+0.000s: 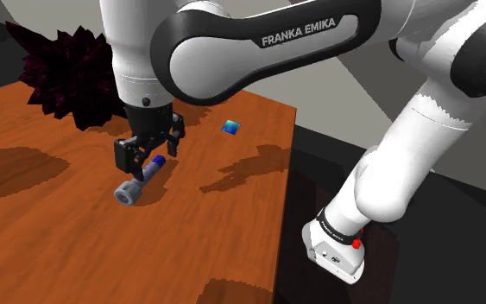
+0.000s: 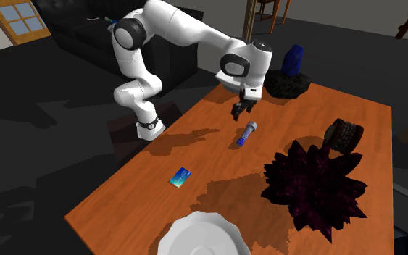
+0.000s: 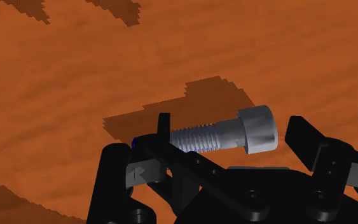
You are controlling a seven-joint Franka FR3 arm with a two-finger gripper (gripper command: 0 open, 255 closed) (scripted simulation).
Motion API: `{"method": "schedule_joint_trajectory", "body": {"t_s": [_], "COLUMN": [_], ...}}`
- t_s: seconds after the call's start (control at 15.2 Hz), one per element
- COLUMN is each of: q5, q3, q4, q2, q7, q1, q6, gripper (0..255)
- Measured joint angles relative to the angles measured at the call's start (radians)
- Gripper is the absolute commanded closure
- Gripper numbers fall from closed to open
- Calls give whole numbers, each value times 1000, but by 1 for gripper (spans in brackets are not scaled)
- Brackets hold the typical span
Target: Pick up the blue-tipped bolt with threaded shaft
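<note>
My gripper (image 1: 149,154) hangs spread wide, touching nothing. The bolt (image 3: 225,135) lies flat on the table (image 1: 51,233) just below me, running lengthwise from one finger towards the other. I judge this the approach. Next I should probably turn my wrist so the fingers cross the shaft, sink, then close.

Bare tabletop (image 1: 51,242) surrounds the bolt (image 1: 137,183); a spiky dark plant (image 1: 72,73) stands near.

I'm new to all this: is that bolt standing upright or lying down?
Lying on its side. The bolt stretches flat along the orange-brown table, head at one end, threaded shaft at the other.
</note>
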Motion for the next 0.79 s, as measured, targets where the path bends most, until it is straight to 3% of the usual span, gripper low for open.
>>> {"method": "schedule_joint_trajectory", "body": {"t_s": [0.26, 0.73, 0.79], "q5": [-62, -96, -97], "q3": [21, 15, 14], "q4": [99, 70, 67], "q2": [143, 200, 201], "q7": [92, 120, 120], "q1": [49, 66, 66], "q6": [5, 79, 84], "gripper": [0, 0, 255]}}
